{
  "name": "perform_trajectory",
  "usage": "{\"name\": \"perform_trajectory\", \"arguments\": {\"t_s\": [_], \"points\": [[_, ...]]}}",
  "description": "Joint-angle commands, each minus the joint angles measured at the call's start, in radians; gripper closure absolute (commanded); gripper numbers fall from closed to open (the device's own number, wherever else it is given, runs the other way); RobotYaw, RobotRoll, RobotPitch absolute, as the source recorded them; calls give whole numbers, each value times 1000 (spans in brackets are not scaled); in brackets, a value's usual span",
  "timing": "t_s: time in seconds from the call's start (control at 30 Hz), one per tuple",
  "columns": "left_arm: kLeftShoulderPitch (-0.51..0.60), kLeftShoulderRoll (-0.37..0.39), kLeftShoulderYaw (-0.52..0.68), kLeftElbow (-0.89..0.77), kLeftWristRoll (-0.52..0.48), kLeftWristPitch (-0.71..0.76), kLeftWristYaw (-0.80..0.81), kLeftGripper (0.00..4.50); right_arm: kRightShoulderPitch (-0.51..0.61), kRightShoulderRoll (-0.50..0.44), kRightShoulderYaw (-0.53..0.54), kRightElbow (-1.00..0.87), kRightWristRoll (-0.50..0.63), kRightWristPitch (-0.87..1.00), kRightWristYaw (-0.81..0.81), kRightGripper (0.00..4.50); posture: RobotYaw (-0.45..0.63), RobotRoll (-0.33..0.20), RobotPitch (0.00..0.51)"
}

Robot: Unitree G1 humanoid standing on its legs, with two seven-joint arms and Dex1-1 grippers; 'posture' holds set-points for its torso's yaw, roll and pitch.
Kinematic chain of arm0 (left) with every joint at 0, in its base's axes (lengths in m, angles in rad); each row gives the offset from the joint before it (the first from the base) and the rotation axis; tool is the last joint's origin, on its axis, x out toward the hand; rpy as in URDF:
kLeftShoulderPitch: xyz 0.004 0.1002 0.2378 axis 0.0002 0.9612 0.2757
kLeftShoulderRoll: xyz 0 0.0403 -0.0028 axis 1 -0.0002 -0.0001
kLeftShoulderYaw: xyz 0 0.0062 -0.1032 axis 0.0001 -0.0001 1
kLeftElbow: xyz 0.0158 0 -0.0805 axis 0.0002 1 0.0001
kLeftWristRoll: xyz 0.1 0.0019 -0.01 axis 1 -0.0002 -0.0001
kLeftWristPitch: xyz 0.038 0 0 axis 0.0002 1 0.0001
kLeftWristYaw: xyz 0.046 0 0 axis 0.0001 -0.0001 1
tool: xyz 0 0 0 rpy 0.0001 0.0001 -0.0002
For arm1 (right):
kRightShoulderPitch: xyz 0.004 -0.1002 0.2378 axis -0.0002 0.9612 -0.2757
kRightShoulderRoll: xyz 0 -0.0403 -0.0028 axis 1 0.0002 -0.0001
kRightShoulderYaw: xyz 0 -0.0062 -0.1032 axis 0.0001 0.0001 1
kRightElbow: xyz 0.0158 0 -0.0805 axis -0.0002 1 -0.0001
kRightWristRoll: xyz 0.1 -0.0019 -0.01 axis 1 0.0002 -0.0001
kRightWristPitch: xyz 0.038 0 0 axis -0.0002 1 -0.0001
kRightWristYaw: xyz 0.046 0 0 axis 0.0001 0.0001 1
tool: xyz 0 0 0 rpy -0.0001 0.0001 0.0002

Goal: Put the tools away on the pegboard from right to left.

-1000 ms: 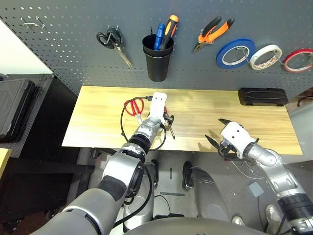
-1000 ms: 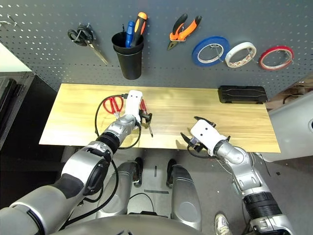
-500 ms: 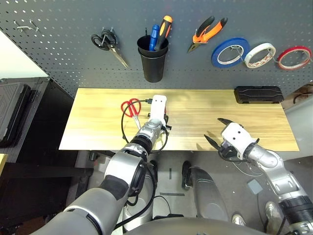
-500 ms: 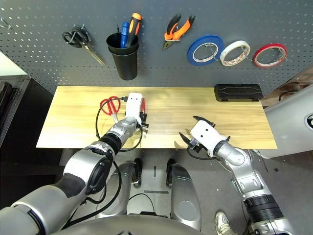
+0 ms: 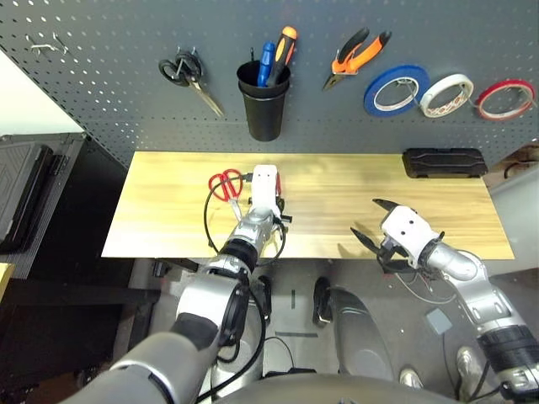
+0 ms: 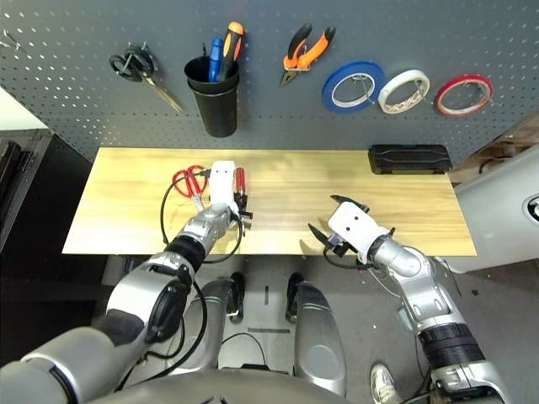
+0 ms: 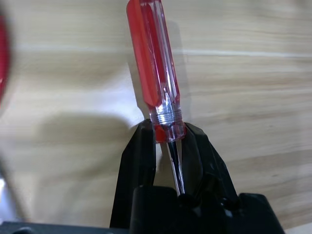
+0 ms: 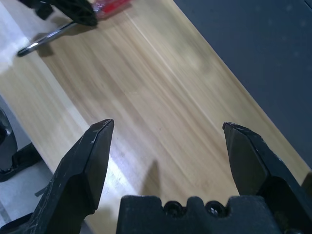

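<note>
The pale wooden surface (image 5: 337,236) lies below a dark grey pegboard (image 5: 328,135). Over it, the left hand (image 7: 168,129) is clamped on the red-handled screwdriver (image 7: 155,58), gripping where handle meets shaft. Just beside, on the robot's left, the red-handled scissors (image 5: 226,185) lie on the surface. The right hand (image 8: 168,126), its fingers wide apart, hovers near the front edge. Up on the pegboard hang the orange-and-black-handled pliers (image 5: 357,59), between a black cup (image 5: 264,109) and a blue tape roll (image 5: 371,99); the red tape ring (image 5: 481,104) hangs farther right.
</note>
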Motion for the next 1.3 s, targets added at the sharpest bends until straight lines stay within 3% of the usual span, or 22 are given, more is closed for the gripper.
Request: {"name": "perform_trajectory", "arguments": {"t_s": [0.03,0.2,0.4,0.63,0.77,0.93,1.3], "points": [[127,-16,-30,-235,8,123,27,3719,-15,2,16,64,7,-33,34,0,249,0,247],[259,-17,-13,-529,-7,234,70,3719,-77,21,13,164,21,-86,61,0,325,0,267],[341,-30,-1,-788,-29,296,101,3719,-160,52,3,304,30,-135,74,0,393,0,275],[391,-39,28,-991,-62,284,137,3719,-262,78,-10,460,39,-201,76,0,443,0,272],[401,-8,35,-1091,-61,193,136,3719,-319,89,-29,548,61,-290,80,0,455,0,268],[355,31,47,-1202,-73,92,113,3719,-369,93,-80,625,148,-378,173,0,462,0,265],[70,103,38,-1265,-105,163,66,3719,-359,12,-263,618,422,-407,523,0,386,0,254]]}}
